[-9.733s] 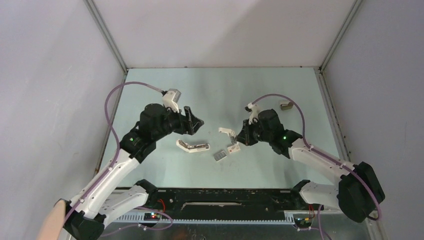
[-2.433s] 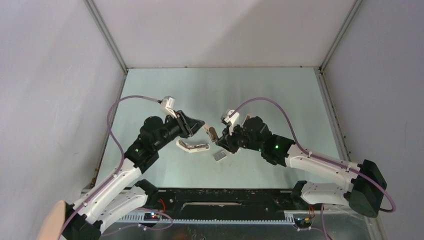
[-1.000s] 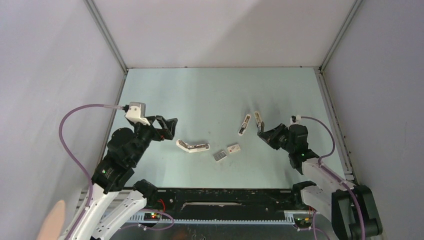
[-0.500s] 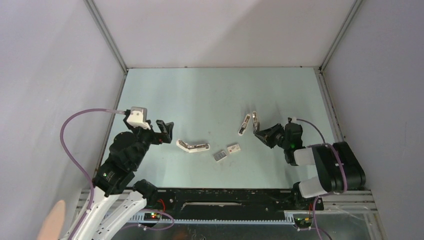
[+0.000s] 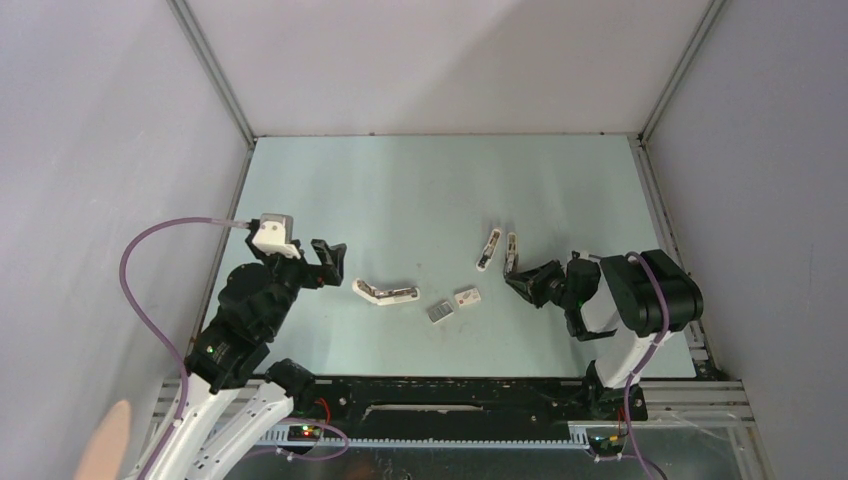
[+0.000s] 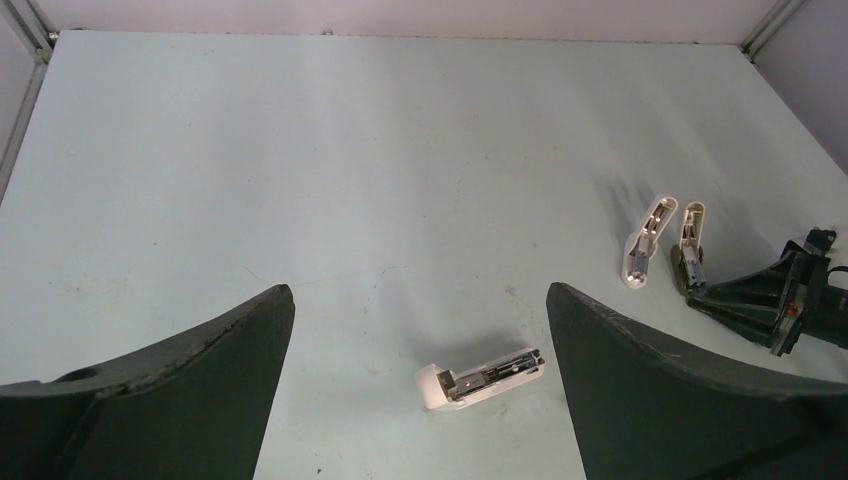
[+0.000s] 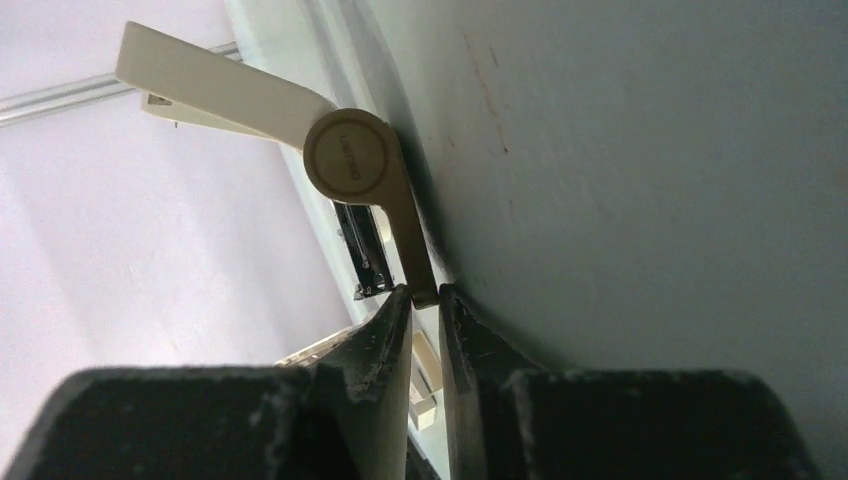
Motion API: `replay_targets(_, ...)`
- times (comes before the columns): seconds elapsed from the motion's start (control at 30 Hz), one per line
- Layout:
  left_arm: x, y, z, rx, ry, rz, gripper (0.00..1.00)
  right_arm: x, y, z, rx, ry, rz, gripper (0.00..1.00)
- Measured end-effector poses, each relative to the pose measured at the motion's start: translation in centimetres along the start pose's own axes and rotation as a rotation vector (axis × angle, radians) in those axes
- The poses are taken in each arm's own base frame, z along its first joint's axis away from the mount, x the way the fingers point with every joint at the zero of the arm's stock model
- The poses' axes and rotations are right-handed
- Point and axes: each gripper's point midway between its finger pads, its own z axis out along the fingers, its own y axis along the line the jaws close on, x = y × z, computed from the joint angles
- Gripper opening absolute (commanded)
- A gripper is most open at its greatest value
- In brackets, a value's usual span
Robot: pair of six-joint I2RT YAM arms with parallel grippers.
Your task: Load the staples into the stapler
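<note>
Two opened staplers lie side by side right of centre on the table. They also show in the left wrist view (image 6: 662, 238), and one of them in the right wrist view (image 7: 345, 160). My right gripper (image 5: 514, 279) is shut on the tip of one stapler arm, as the right wrist view (image 7: 424, 293) shows. The staples, a small grey block (image 5: 439, 312), lie beside a small white box (image 5: 466, 297) in the middle. My left gripper (image 5: 333, 262) is open and empty at the left, wide apart in its own view (image 6: 416, 292).
A bent whitish elongated piece (image 5: 385, 292) lies between my left gripper and the staples, and shows in the left wrist view (image 6: 480, 377). My right arm is folded back near the table's right front corner (image 5: 640, 290). Walls close in the table on three sides.
My right arm has folded back and its gripper has come down to the table, still on the stapler arm. The left arm has not moved since half a second ago.
</note>
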Motion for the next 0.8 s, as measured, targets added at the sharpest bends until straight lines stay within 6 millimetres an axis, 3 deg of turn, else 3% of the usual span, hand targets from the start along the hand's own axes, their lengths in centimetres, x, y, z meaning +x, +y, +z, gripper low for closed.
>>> replay_targets(0.57, -0.1, 0.1, 0.0, -0.005, -0.001, -0.002, 1.0, 0.4, 0.2, -1.6, 0.009, -0.021, 0.025, 0.54)
replay_targets(0.8, 0.1, 0.2, 0.2, -0.009, 0.008, -0.001, 1.0, 0.9, 0.6, -3.1, 0.066, -0.063, -0.071, 0.71)
